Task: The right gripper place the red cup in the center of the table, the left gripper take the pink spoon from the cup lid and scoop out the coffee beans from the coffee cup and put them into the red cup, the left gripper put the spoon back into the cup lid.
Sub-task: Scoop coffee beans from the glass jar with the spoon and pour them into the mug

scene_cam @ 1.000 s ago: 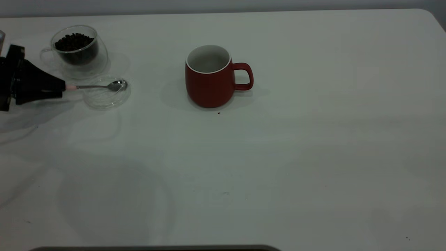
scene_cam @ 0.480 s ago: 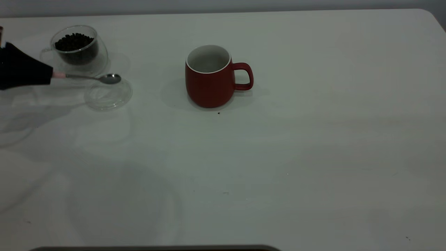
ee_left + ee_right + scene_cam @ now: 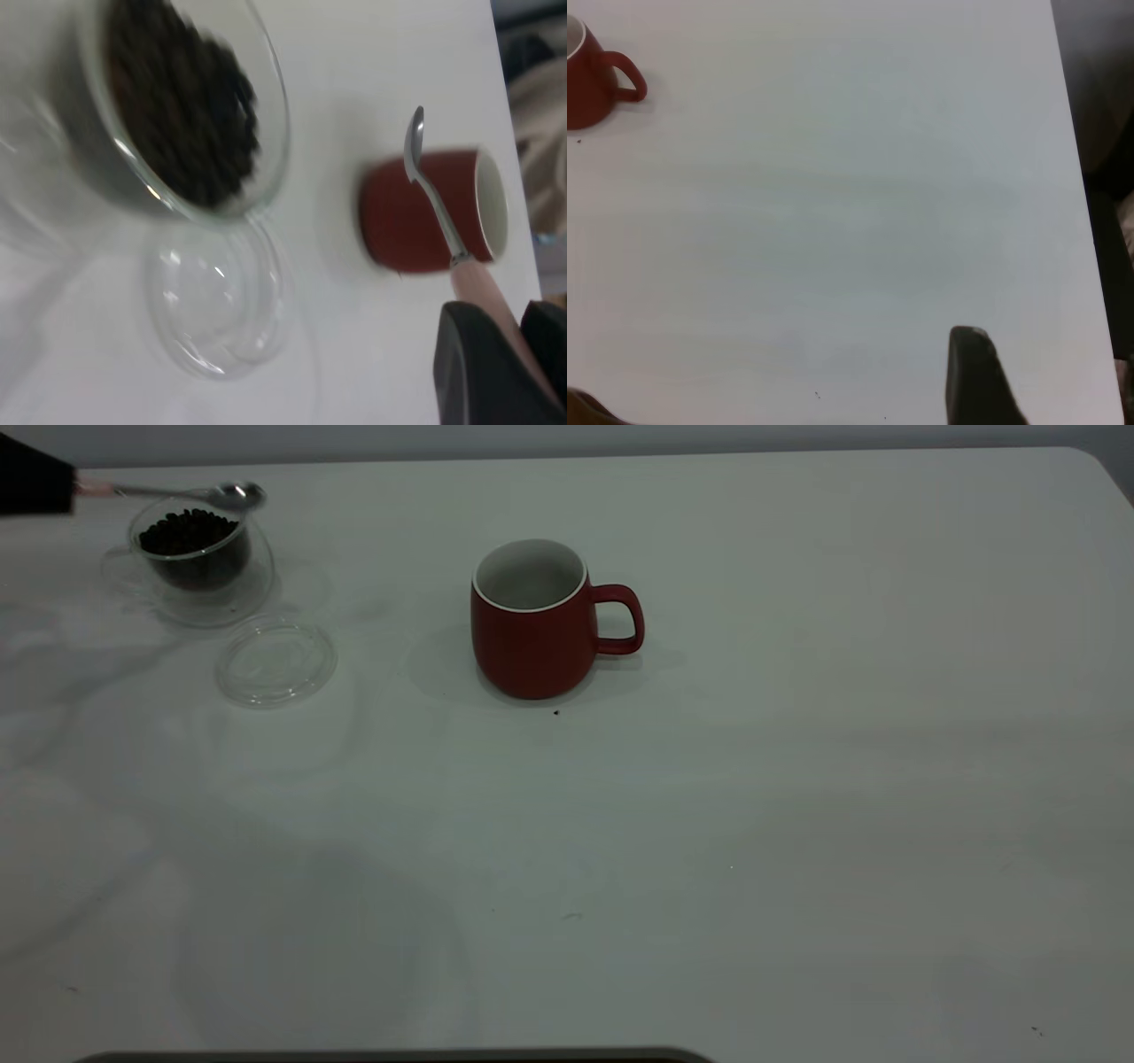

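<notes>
My left gripper (image 3: 69, 485) is at the table's far left edge, shut on the pale pink handle of the pink spoon (image 3: 177, 492). The spoon is held level, its silver bowl just over the far rim of the coffee cup (image 3: 202, 571), which holds coffee beans (image 3: 186, 531). The cup lid (image 3: 275, 662) lies bare in front of the coffee cup. The red cup (image 3: 532, 638) stands upright and looks bare inside near the table's (image 3: 797, 797) middle, handle to the right. The left wrist view shows gripper (image 3: 509, 328), spoon (image 3: 434, 204), beans (image 3: 177, 115), lid (image 3: 217, 301) and red cup (image 3: 399, 221).
My right gripper (image 3: 775, 367) is out of the exterior view; its wrist view shows it open over bare white table, far from the red cup (image 3: 585, 88). A tiny dark speck (image 3: 556, 712) lies in front of the red cup. The table's right edge (image 3: 1072, 177) is near.
My left gripper lifted the spoon off the cup lid and carried it up and back, to above the coffee cup. The lid now lies bare. The red cup has not moved.
</notes>
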`<move>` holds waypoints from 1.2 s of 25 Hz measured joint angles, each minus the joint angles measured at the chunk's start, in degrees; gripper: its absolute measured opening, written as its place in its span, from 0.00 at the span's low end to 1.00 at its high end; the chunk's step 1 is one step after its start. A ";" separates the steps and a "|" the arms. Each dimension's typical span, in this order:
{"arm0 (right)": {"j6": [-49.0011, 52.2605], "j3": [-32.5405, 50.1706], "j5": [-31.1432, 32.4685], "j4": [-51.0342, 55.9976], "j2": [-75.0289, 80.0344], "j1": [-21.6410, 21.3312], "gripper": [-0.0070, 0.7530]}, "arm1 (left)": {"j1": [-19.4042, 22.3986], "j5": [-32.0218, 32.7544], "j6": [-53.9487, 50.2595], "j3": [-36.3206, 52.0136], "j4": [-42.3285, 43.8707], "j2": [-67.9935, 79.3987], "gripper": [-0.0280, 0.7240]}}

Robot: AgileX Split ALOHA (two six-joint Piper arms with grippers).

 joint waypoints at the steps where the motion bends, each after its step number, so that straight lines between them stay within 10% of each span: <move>1: 0.00 0.00 0.00 0.05 0.00 0.00 0.57 | 0.81 0.05 -0.73 -1.10 0.00 0.00 0.20; 9: 0.00 0.00 0.00 0.05 0.00 0.00 0.57 | 5.87 -3.73 -2.96 -2.37 0.53 0.18 0.20; 30: 0.00 0.00 0.00 0.05 0.00 0.00 0.57 | 2.17 -6.67 -2.56 -2.37 0.00 4.65 0.20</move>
